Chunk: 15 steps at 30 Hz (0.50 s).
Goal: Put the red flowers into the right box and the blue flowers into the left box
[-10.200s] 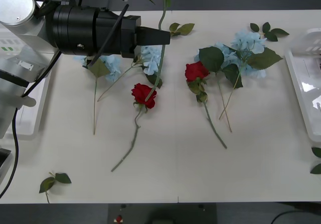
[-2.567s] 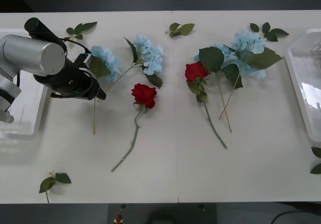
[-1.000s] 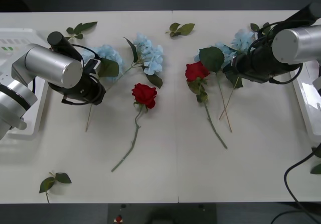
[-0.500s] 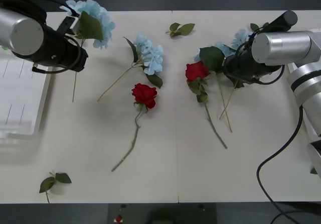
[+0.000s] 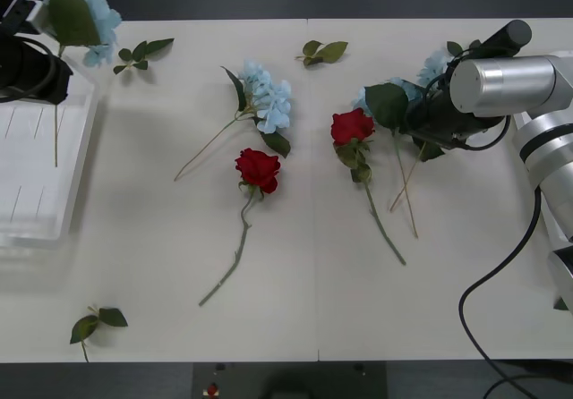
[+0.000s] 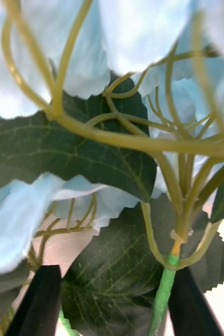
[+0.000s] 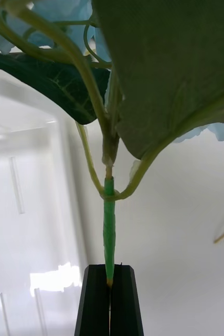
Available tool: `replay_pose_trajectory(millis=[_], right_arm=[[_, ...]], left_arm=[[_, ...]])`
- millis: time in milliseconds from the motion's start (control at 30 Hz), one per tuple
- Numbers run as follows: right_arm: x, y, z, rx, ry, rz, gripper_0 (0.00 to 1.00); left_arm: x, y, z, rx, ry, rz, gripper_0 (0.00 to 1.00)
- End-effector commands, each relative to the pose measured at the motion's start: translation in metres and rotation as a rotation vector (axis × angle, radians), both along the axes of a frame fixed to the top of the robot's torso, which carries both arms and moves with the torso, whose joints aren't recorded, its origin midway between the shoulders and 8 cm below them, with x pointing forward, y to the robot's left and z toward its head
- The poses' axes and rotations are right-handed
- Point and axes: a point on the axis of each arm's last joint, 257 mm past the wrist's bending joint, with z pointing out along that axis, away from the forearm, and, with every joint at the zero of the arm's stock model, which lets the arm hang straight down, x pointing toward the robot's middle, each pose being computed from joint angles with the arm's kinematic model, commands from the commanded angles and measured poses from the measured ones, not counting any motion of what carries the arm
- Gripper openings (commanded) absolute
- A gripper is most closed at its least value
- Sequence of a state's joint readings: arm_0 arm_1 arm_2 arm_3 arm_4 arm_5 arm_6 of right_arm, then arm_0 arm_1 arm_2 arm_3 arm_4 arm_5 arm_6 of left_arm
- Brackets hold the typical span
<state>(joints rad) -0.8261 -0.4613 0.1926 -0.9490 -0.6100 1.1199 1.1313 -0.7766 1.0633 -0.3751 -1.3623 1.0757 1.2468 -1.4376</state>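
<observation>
Leaf sprig [image 5: 97, 320] lies lower left on the table [image 5: 313, 301], not part of the job. Mid-frame are two red roses: one [image 5: 258, 168] left of centre with its stem trailing down-left, one [image 5: 351, 127] right of centre, stem running down-right. Blue flower [image 5: 267, 97] sits just above the left rose. None of these is in a box yet.

Left gripper [image 7: 109, 294], at the upper left of the front view, has its black fingers closed on the green stem of a blue flower [image 5: 76, 10], bloom up, stem hanging over the left box [image 5: 36, 184]. The wrist view shows the stem pinched right at the fingertips, with the tray's white floor beside it. That's the step in hand: a carry ending over the left box. Next I'd say lower the flower, then release with stem and bloom inside the rim.

Right gripper [image 6: 112, 302], upper right in the front view, is pushed into the blue cluster [image 5: 421, 90] near the right-hand rose. Its fingers are apart, with a green stem [image 6: 163, 294] and leaves between them, nothing clamped. Next it needs to close on one stem only; the cluster looks tangled, so I judge a risk of dragging a neighbour. This flower also belongs in the left box, far across the table.
</observation>
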Motion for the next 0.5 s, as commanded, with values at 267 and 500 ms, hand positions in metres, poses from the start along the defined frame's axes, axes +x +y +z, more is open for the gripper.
replay_pose_trajectory(millis=[267,500], right_arm=[[0.017,-0.002,0.017,-0.015,-0.058,0.007,0.19],[0.019,-0.004,0.020,-0.009,-0.066,0.001,0.05]], left_arm=[[0.011,0.096,0.050,-0.019,-0.090,0.198,0.00],[-0.004,0.149,0.044,-0.001,-0.061,0.295,0.00]])
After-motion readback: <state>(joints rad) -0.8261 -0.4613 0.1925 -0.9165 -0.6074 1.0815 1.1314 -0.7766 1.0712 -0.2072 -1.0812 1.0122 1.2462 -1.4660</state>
